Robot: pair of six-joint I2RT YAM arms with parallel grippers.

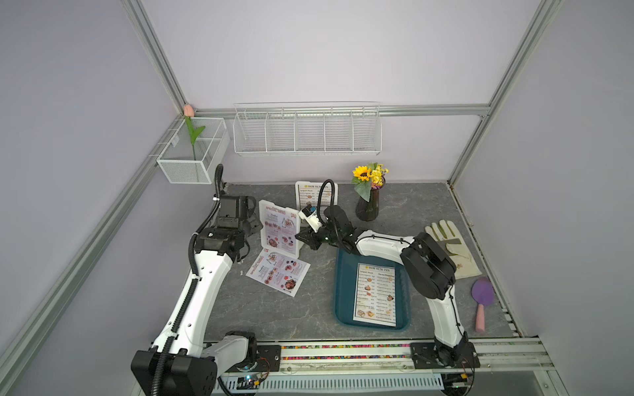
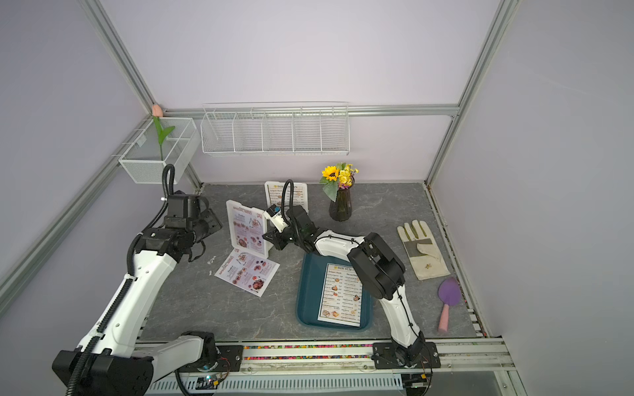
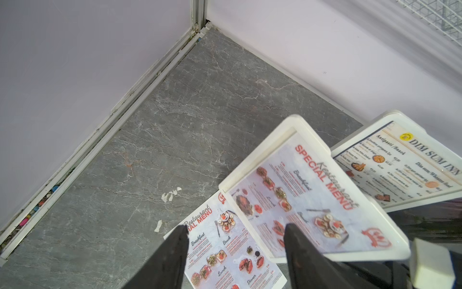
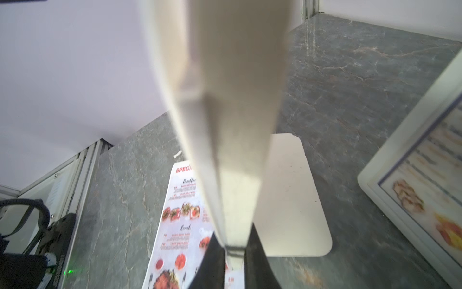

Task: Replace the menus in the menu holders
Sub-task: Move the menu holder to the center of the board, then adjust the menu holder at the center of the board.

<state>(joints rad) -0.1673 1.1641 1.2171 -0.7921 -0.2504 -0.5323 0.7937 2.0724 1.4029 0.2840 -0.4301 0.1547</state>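
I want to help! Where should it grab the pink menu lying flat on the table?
Probably the corner of the pink menu pointing away from the standing holder, coming low from that side. The sheet lies flat, so a finger must slide under an edge, and the opposite corner is crowded by the holder's foot.

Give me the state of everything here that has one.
Near holder, standing, filled.
Far holder, standing, filled.
Pink menu, loose, flat on table.
White menu, loose, flat in tray.
Left pincer, open, empty.
Right pincer, shut on near holder's edge.
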